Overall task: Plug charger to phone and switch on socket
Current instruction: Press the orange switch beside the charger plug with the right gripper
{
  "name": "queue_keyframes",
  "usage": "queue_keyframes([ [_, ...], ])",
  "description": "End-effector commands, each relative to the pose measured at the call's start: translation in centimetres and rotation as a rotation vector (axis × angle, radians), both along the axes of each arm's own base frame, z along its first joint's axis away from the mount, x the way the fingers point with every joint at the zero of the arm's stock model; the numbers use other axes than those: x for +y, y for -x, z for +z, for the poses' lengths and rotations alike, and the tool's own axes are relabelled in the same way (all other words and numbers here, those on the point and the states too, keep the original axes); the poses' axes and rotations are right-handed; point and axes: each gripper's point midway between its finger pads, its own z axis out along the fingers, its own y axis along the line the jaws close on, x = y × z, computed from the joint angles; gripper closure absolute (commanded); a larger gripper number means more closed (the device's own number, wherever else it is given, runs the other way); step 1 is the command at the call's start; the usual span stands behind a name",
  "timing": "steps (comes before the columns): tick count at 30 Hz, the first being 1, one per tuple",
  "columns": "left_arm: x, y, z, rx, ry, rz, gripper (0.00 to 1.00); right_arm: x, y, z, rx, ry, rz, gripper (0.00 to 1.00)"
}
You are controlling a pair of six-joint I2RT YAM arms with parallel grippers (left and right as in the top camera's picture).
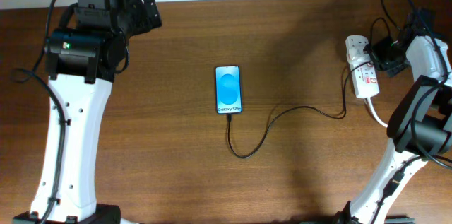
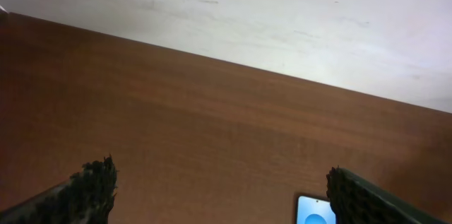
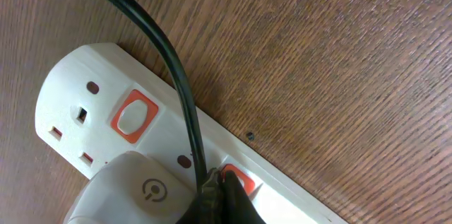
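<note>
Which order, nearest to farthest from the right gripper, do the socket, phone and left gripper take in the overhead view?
1. socket, right beside the right gripper, at the far right.
2. phone, in the middle, screen up.
3. left gripper, at the upper left, farthest away.

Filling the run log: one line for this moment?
phone: cable at its lower end | right gripper: shut, tip on red switch of power strip | left gripper: open, holding nothing
</note>
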Motion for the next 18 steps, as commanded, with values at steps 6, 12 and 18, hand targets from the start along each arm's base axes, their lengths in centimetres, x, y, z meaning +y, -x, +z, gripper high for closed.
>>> queue_keyframes([
  [6, 0.4, 0.7, 1.4, -0.033, 0.003, 0.02, 0.01, 0.3, 0.6, -0.3, 0.034, -0.051, -0.024, 0.96],
  [12, 0.4, 0.8, 1.3, -0.029, 0.002, 0.02, 0.01, -1.9, 1.0, 2.6, 0.027, -0.042, -0.066, 0.96],
  [18, 0.4, 0.8, 1.3, -0.029, 0.002, 0.02, 0.01, -0.9, 0.7, 3.9, 0.015, -0.1, -0.053, 0.96],
])
